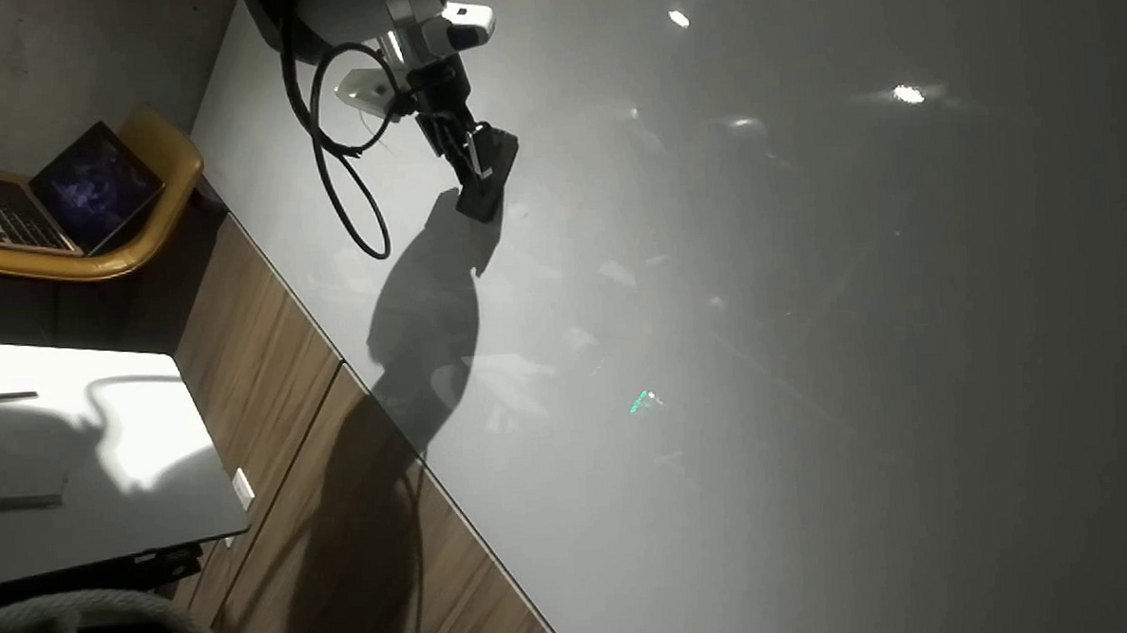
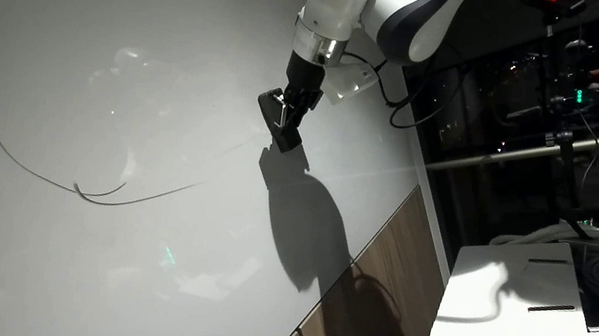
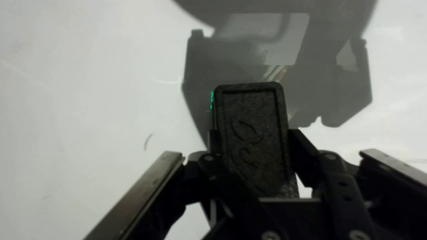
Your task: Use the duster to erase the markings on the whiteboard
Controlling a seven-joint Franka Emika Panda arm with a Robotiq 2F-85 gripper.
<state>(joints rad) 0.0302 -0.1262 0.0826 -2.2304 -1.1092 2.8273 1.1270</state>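
With the duster (image 3: 252, 116) clamped firmly between its jaws, the gripper (image 3: 255, 143) works at the whiteboard (image 2: 45, 271), contact unclear; in an exterior view, curved markings (image 2: 79, 192) stand unerased toward the duster's 8 o'clock, the wiping apparently unfinished.

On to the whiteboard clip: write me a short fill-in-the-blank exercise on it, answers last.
1. The task's tool, the ____, is clamped in the gripper.
2. In an exterior view, the thin dark markings on the whiteboard are ____, not straight.
3. An open ____ rests on the yellow chair.
4. Brown panels along the whiteboard's edge show a grain like ____.
Missing words: duster; curved; laptop; wood.
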